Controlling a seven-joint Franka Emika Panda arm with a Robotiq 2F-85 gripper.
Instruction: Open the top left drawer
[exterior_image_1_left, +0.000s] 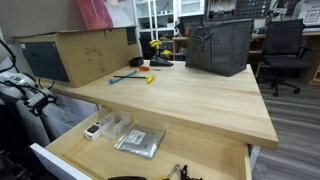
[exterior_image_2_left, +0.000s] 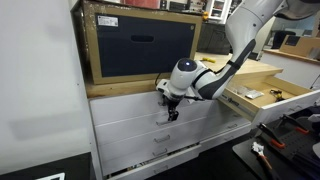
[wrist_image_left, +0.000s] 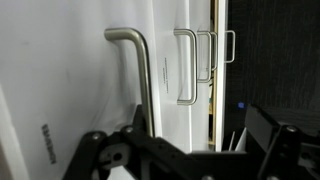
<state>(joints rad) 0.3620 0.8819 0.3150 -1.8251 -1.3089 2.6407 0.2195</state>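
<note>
The top left drawer (exterior_image_2_left: 125, 108) is a shallow white front just under the wooden table top. In the wrist view its white front (wrist_image_left: 75, 70) fills the left, with its steel bar handle (wrist_image_left: 141, 75) close up. The drawer is shut; the inside is hidden. My gripper (exterior_image_2_left: 170, 110) is right at this drawer's front, over its handle. In the wrist view the gripper (wrist_image_left: 190, 152) has its black fingers spread wide, with the handle's lower end running in between them, nearer one finger and not clamped.
White drawer fronts (exterior_image_2_left: 150, 140) sit below, and more handles (wrist_image_left: 187, 65) line up beyond. The wide wood drawer (exterior_image_1_left: 205, 160) stands pulled out with a clear plastic box (exterior_image_1_left: 107, 127) and a silver packet (exterior_image_1_left: 139, 142). A cardboard box (exterior_image_2_left: 140, 45) and a black bag (exterior_image_1_left: 220, 47) stand on the table.
</note>
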